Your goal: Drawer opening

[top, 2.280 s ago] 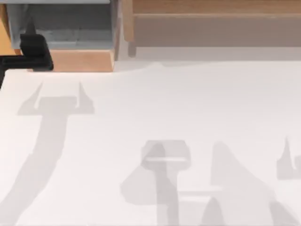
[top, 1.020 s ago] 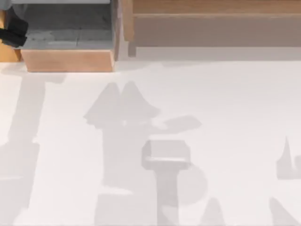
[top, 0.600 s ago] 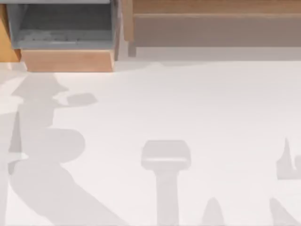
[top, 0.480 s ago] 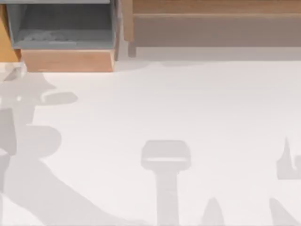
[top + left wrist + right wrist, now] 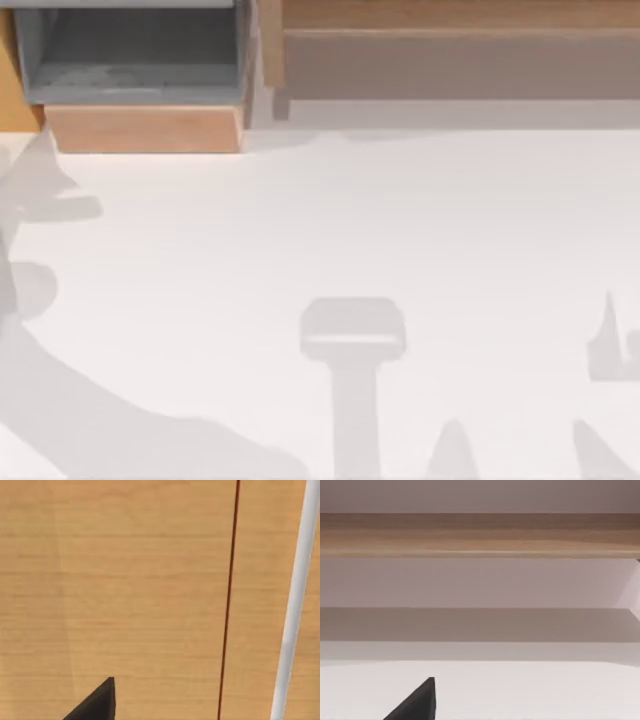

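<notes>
The drawer (image 5: 145,130) stands pulled out at the table's far left, its wooden front facing the table and its grey inside (image 5: 130,60) bare. In the left wrist view, a dark tip of my left gripper (image 5: 97,702) hangs close before a wooden panel (image 5: 125,580) that carries a thin dark seam (image 5: 229,600) and a white bar (image 5: 295,605). The right wrist view has a dark tip of my right gripper (image 5: 417,702) over the white table (image 5: 530,690), facing a wooden board (image 5: 480,535) farther off.
A long wooden shelf unit (image 5: 450,20) runs along the back edge to the right of the drawer. Arm shadows lie on the white table (image 5: 400,220) at the left edge, the front middle and the right.
My left gripper, earlier at the drawer's left front corner, has left the top view to the left, and its shadow swept leftward. The drawer stays pulled out. The right arm's shadow is unchanged.
</notes>
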Robot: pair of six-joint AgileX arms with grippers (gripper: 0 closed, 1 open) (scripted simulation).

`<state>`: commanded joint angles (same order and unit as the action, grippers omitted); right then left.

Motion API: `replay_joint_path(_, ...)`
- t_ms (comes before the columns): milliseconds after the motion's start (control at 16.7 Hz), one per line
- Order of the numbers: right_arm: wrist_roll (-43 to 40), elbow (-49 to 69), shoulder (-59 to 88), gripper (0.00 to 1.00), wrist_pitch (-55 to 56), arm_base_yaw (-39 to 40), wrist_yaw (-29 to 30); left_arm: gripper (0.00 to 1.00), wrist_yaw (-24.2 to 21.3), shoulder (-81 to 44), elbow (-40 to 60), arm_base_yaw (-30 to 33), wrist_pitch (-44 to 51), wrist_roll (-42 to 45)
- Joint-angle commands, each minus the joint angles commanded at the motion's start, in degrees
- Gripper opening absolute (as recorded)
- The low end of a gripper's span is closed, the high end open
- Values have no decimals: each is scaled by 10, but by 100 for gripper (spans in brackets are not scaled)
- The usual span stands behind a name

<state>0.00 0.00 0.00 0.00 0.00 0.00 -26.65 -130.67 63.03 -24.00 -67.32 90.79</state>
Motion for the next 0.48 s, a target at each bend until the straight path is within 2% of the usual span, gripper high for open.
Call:
replay_joint_path(240, 0, 0, 0, 100, 0, 0, 0, 100, 2, 1, 0, 3, 2, -1)
replay_joint_path(480, 0, 0, 0, 100, 0, 0, 0, 100, 10, -20, 42, 10, 22, 0)
